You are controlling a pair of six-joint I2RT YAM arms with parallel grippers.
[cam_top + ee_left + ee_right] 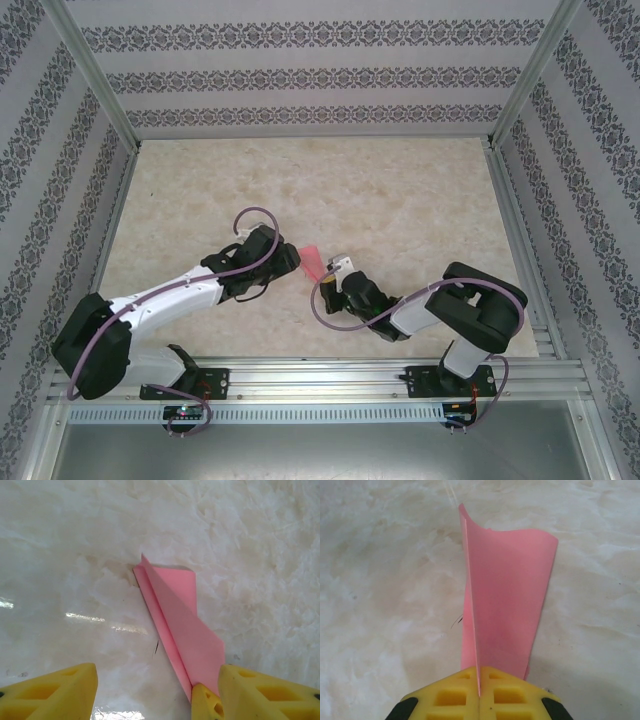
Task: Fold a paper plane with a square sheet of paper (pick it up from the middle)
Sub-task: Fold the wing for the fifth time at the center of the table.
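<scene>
**Right jaws pinch the pink plane, left jaws stand spread**

On the left, the left gripper (152, 690) is held well above the marbled counter (400, 190), its yellow jaws spread wide apart. The paper plane (177, 615) is between the two grippers, near the counter's middle. It is a slim pink dart with a centre ridge. In the left wrist view its narrow end reaches the inner side of the right-hand jaw, but I cannot tell whether they touch. On the right, the right gripper (479, 682) has its jaws pressed together on the plane's ridge, and the folded wing stands out ahead of them.
</scene>
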